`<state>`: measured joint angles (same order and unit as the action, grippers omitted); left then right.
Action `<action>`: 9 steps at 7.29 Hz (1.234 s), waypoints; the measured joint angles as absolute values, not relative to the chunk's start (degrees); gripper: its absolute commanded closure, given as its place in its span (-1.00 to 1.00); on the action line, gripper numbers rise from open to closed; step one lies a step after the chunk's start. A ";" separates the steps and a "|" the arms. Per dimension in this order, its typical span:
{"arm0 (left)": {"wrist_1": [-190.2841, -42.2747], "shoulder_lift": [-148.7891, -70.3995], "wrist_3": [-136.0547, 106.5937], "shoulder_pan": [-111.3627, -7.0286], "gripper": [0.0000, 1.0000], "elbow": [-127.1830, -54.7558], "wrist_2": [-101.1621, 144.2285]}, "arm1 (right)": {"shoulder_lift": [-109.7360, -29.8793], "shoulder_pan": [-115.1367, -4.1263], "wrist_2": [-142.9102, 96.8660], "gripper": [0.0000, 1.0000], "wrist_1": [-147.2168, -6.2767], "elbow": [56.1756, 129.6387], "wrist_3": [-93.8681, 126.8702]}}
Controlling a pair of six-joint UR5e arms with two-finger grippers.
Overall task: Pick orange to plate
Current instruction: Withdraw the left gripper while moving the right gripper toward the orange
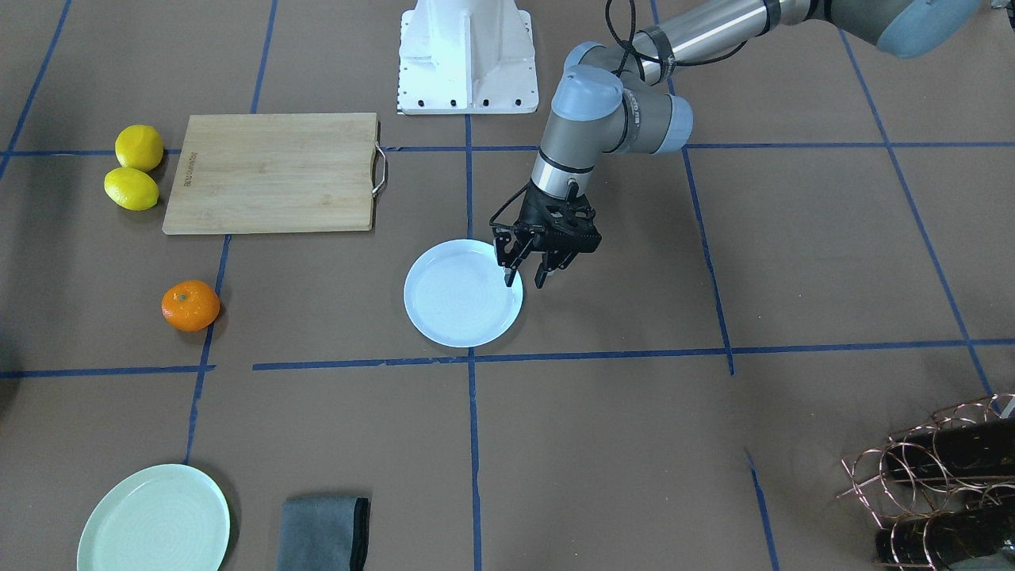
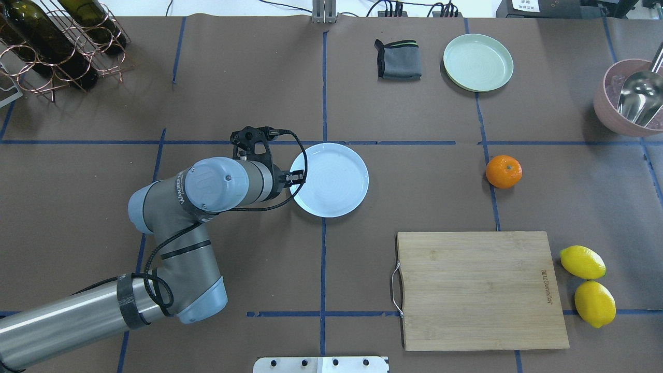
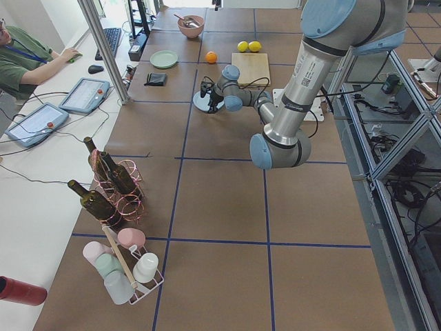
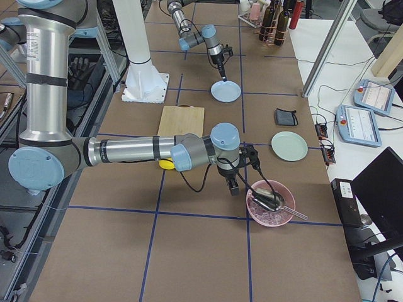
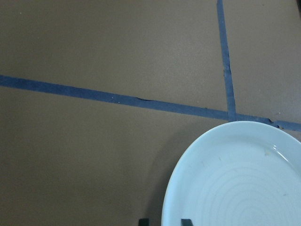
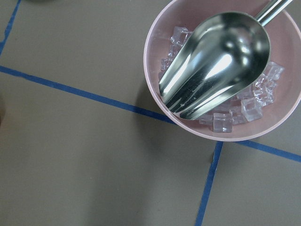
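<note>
The orange lies by itself on the brown table, well away from both grippers. The white, bluish plate is at the table's middle and holds nothing. My left gripper stands open at the plate's rim on the robot's left, pointing down. One finger is over the plate and the other just outside it. In the left wrist view the plate fills the lower right, with the two fingertips on either side of its rim. My right gripper hangs beside the pink bowl; I cannot tell its state.
A bamboo cutting board lies near the robot's right, with two lemons beside it. A mint-green plate and a grey cloth sit at the far edge. A pink bowl holds ice and a metal scoop. A bottle rack is far left.
</note>
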<state>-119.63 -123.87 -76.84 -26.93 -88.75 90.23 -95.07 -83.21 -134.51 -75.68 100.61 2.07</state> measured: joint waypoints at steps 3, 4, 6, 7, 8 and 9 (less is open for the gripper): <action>-106.95 -115.56 -54.38 -38.27 -1.00 -103.69 103.74 | -94.10 -79.43 -135.65 -1.00 -75.73 105.41 2.31; -103.63 -110.97 -48.61 -45.76 -1.00 -108.58 111.28 | -93.48 -76.77 -135.82 -1.00 -75.76 106.85 4.79; -100.37 -100.94 -36.81 -61.71 -1.00 -110.06 128.55 | -90.45 -69.51 -133.94 -1.00 -75.69 108.83 16.15; -99.66 -96.27 -25.15 -69.68 -1.00 -108.79 132.85 | -88.30 -65.61 -131.44 -1.00 -75.71 109.26 22.22; -98.59 -92.68 -9.66 -77.22 -1.00 -105.18 134.74 | -86.57 -61.84 -127.72 -1.00 -75.72 109.35 27.31; -96.26 -90.02 1.95 -83.16 -1.00 -101.30 134.90 | -85.29 -58.05 -123.91 -1.00 -75.68 109.15 31.03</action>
